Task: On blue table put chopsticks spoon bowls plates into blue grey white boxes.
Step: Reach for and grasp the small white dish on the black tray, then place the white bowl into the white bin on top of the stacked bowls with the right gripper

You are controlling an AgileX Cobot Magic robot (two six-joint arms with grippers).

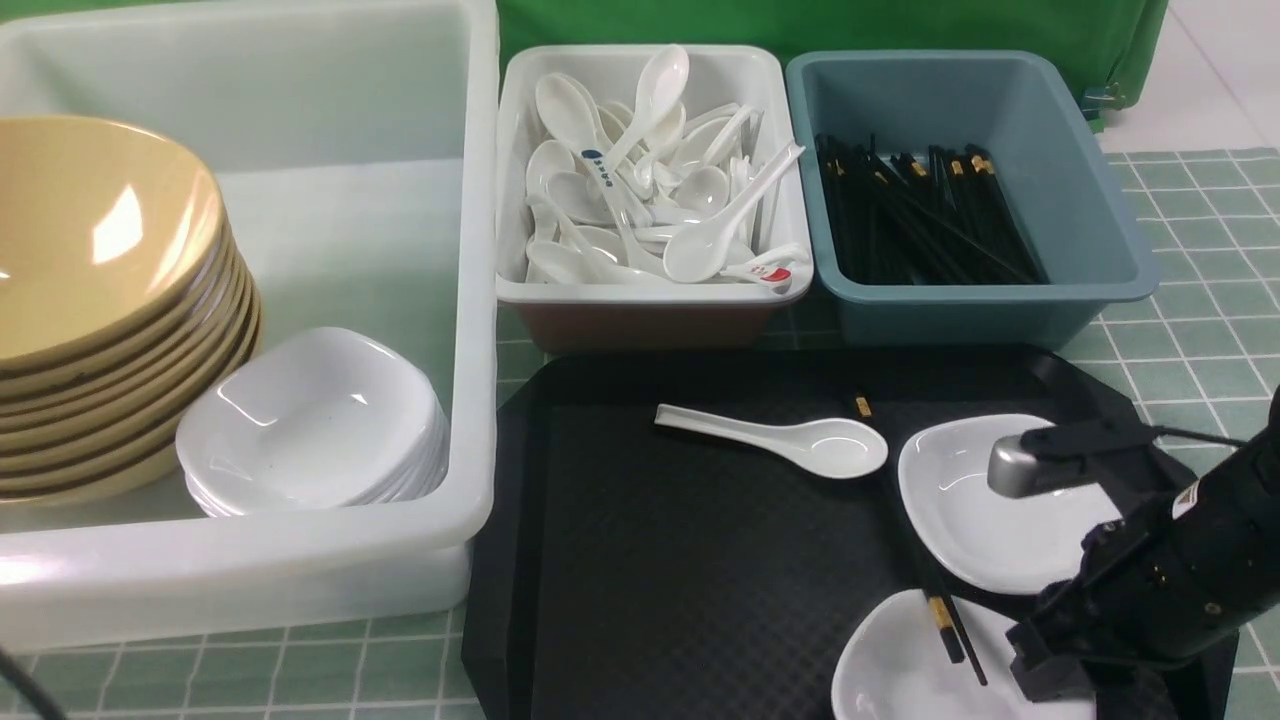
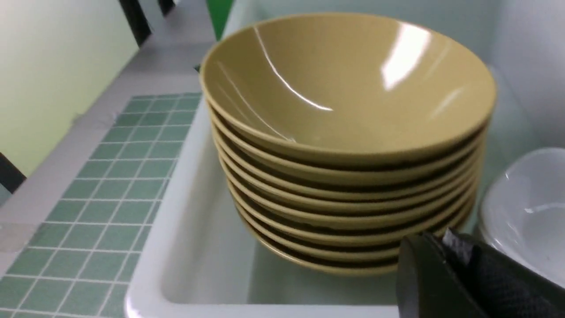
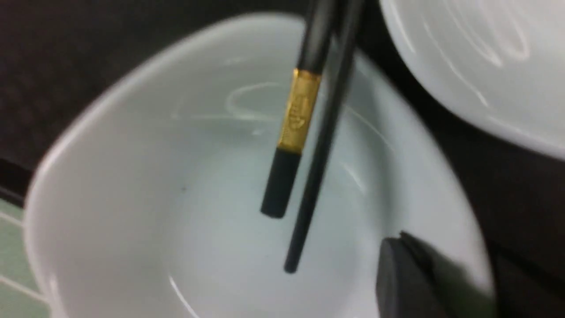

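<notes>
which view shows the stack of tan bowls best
The left wrist view: nearly the whole stack of glossy tan-yellow bowls shows, rim by rim, inside the large translucent whitish tub. The front view cuts it off at the frame's left edge. The right wrist view shows none of it.

A white spoon point(image 1: 800, 443) lies scoop up on the black tray point(image 1: 650, 600). Beside it sits a white plate point(image 1: 960, 510). Two black chopsticks point(image 1: 943, 620) rest their ends in a nearer plate point(image 1: 890, 680). Tan bowls point(image 1: 100, 230) stand stacked in the big whitish tub point(image 1: 300, 570).
</notes>
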